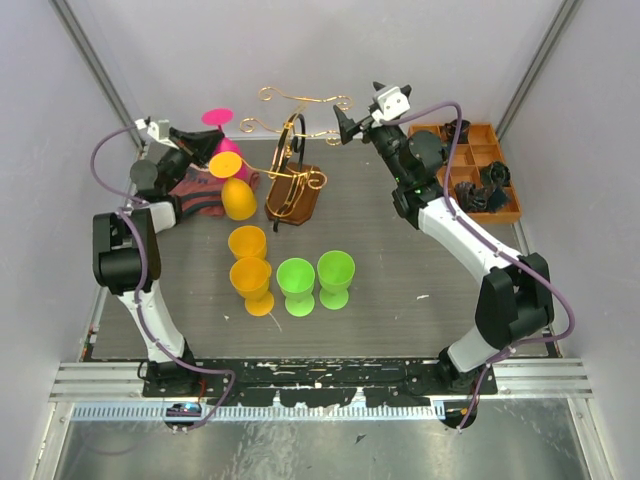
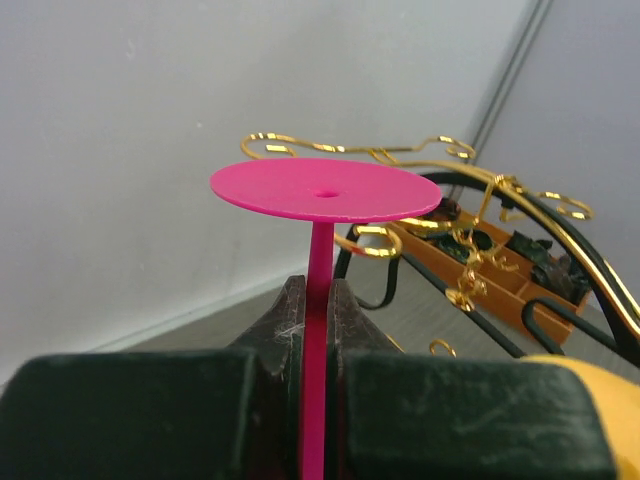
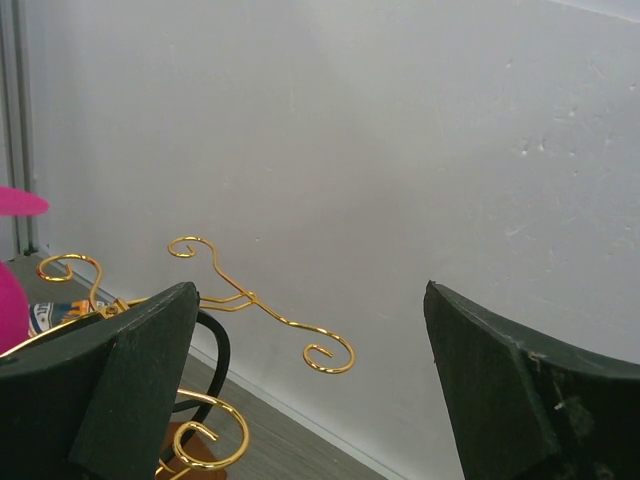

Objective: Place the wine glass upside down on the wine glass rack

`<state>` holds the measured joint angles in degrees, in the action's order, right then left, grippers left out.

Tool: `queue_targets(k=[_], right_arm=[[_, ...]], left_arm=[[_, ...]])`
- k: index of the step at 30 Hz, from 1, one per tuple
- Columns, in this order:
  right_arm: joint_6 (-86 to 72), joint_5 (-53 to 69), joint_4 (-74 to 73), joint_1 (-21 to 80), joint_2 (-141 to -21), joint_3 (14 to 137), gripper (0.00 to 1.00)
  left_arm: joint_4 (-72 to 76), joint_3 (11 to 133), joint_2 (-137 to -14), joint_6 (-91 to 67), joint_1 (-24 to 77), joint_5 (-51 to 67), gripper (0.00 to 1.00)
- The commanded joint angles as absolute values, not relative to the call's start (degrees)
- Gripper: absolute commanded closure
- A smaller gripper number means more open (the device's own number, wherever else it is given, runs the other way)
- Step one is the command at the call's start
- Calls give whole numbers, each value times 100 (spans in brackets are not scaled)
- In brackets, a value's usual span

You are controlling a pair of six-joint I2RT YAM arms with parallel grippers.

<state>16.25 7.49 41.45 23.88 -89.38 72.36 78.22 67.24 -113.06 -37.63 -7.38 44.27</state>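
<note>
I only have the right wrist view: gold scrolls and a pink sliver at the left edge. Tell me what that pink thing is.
Observer: A pink wine glass, foot up, its stem clamped in the left jaws.
Operator: Give me its place relative to the rack.
Observer: From above, it is held left of the rack, not yet hung on any arm.
Operator: Report what's to the right of my arm.
Observer: An orange tray holding dark parts, at the table's right edge.
</note>
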Motion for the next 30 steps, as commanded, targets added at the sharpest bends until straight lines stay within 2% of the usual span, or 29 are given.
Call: queue_targets(k=[1, 8, 16, 30], right_arm=[[1625, 843, 4348, 2317, -8931, 7415, 0], [1640, 946, 4351, 2250, -9033, 7494, 0], [1635, 938, 4346, 2202, -9105, 7523, 0], [1618, 1008, 4264, 2174, -9149, 7510, 0]], left_arm=[[8192, 6359, -11049, -3518, -644, 4720, 100], [7972, 6152, -11029, -3070, -330, 4820, 100], [7693, 6473, -11283, -2773, 146, 4910, 100], [7458, 6927, -11725, -2472, 264, 4230, 100]])
